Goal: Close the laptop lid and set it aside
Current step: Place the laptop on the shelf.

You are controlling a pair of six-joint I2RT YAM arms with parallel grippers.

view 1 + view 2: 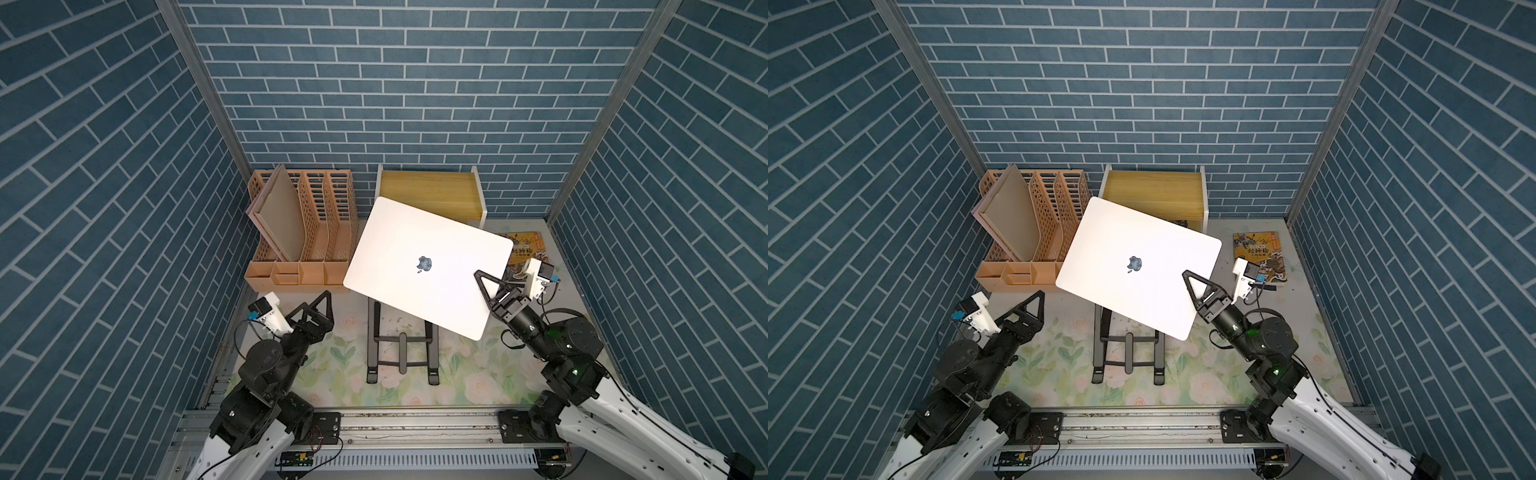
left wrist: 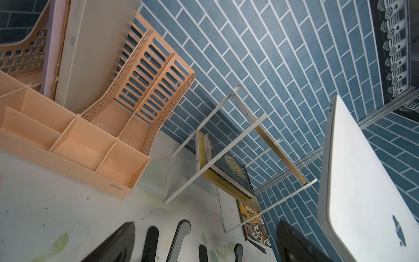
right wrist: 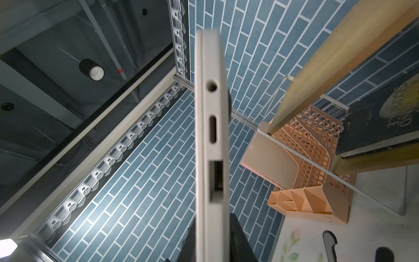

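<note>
In a top view the closed laptop is held tilted above the laptop stand at the table's middle, clamped by the right pincer; only setting aside is judged left. Left wrist: the left pincer's fingers are spread, empty. Right wrist: 3 ports are seen on its silver edge.

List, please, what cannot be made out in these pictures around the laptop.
- In both top views, the laptop is shut: keys and screen hidden.
- The right gripper: lower finger under the laptop there.
- The laptop stand: far part covered by the laptop.
- Right wrist view: laptop's edge partly blurred.
</note>
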